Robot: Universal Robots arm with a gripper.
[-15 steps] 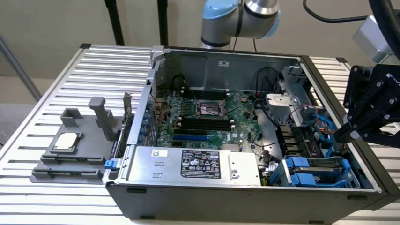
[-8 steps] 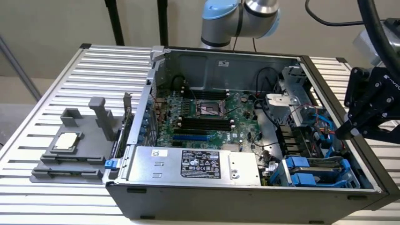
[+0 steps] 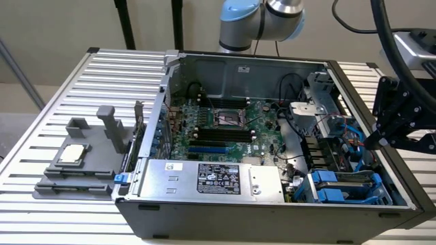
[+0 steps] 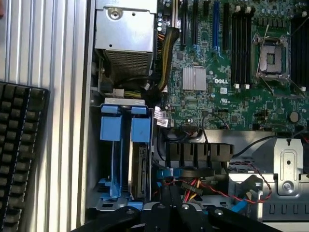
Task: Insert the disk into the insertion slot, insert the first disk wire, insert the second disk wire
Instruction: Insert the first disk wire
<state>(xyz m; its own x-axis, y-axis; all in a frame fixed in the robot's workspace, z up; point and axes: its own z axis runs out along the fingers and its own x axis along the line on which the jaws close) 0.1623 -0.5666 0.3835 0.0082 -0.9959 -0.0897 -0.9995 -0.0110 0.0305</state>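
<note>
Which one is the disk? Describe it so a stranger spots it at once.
Find the open computer case; beside its silver power-supply box, at the exterior view's right, sits the grey insertion slot. The disk stands edge-on inside, silver metal under a bright blue carrier; the neighbouring bay shows blue plastic alone.

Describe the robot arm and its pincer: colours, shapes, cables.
The arm is a silver-grey tube with rounded joints and a pale blue cap. The pincer is matte black, built of angular linked plates with visible bolt heads, narrowing to slim fingers. A thick black cable curves down towards it.
</note>
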